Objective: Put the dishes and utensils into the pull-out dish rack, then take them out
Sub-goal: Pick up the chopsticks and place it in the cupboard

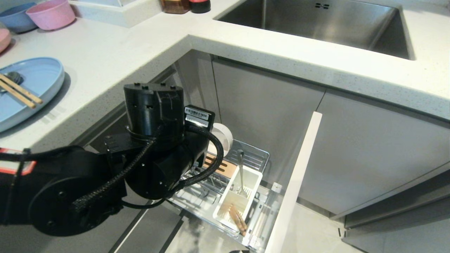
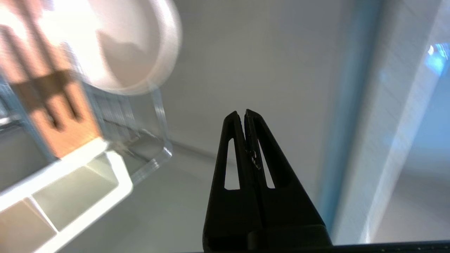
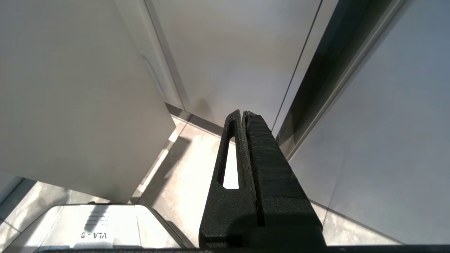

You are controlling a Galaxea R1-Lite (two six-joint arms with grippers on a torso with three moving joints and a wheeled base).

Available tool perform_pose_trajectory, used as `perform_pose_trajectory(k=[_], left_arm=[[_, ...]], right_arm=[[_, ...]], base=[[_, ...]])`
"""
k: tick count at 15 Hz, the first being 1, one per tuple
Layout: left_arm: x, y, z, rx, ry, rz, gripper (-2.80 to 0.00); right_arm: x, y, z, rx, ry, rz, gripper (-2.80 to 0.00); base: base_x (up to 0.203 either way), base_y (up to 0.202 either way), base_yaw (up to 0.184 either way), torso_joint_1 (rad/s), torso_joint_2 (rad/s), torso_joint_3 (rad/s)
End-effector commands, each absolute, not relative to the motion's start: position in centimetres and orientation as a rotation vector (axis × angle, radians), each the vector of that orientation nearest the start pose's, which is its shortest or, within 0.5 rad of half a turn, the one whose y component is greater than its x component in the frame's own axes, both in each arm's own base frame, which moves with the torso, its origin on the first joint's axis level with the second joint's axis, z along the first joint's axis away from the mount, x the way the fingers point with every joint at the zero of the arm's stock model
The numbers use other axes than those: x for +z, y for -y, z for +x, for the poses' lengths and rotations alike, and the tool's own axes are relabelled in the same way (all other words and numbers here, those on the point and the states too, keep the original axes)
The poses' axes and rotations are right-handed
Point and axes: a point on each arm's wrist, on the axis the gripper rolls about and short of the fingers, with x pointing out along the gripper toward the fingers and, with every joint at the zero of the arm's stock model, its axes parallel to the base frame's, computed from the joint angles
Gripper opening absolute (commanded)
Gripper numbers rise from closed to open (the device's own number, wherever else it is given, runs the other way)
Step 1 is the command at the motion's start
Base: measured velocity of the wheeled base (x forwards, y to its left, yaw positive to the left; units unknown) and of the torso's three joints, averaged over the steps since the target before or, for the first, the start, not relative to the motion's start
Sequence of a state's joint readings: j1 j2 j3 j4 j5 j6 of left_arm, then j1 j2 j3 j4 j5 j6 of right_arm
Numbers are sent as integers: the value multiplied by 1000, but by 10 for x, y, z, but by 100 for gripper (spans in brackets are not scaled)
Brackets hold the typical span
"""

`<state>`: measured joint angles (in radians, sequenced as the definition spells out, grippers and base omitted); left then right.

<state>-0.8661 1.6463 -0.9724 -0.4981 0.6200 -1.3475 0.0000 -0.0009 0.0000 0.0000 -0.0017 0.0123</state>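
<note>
Pale speckled countertop (image 1: 116, 52) wraps an L-shaped kitchen corner, with grey cabinet doors below and grey tiled floor at the bottom.

Low in that corner, over the near left side of the pull-out dish rack (image 1: 246, 158), the left gripper (image 2: 245, 114) has its fingers pressed together on nothing; it points past the rack toward the cabinet face. In the head view the arm's bulk hides the fingers. The right gripper (image 3: 242, 114) is likewise closed and empty, parked low beside the cabinets and out of the head view.

Just beyond the left arm, the cream-white bowl (image 1: 223, 135) stands on edge at the far end of the rack, by the slotted wooden strip (image 1: 221, 167). To the right, the white caddy (image 1: 239, 196) holds the silver spoon (image 1: 240, 168) upright in its far compartment and one pair of chopsticks (image 1: 237, 219) in the near one. The rack's pale front panel (image 1: 299, 175) stands pulled out on the right.

Loading looks well along but not done: the light-blue plate (image 1: 35, 84) lies on the counter at far left, with wooden chopsticks (image 1: 19, 91) across it and what seems a spoon bowl beside them. Unloading has not begun, I judge.

Farther off, a steel sink (image 1: 316, 21) is set into the counter at the far right, and small pink (image 1: 51, 14) and blue bowls (image 1: 15, 15) sit at the far left.
</note>
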Motion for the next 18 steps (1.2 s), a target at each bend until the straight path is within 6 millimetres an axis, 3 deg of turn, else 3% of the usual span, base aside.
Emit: perform_pose_trajectory(k=[1, 6, 10, 13, 18], left_arm=[[251, 223, 195, -180, -249, -1227, -280], [298, 243, 177, -445, -189, -975, -280], [337, 236, 175, -489, -15, -740, -280], [368, 214, 169, -454, 101, -691, -280], [409, 145, 174, -231, 257, -585, -280]], right_arm=[[75, 0, -23, -2, -1, 12, -280], [75, 0, -23, -2, -2, 12, -280], [75, 0, -23, -2, -1, 12, -280], [75, 0, -23, -2, -2, 12, -280], [75, 0, -23, -2, -1, 12, -280]], base=[[0, 0, 0, 0, 0, 0], [0, 0, 0, 0, 0, 0], [0, 0, 0, 0, 0, 0], [0, 0, 0, 0, 0, 0], [0, 0, 0, 0, 0, 0]])
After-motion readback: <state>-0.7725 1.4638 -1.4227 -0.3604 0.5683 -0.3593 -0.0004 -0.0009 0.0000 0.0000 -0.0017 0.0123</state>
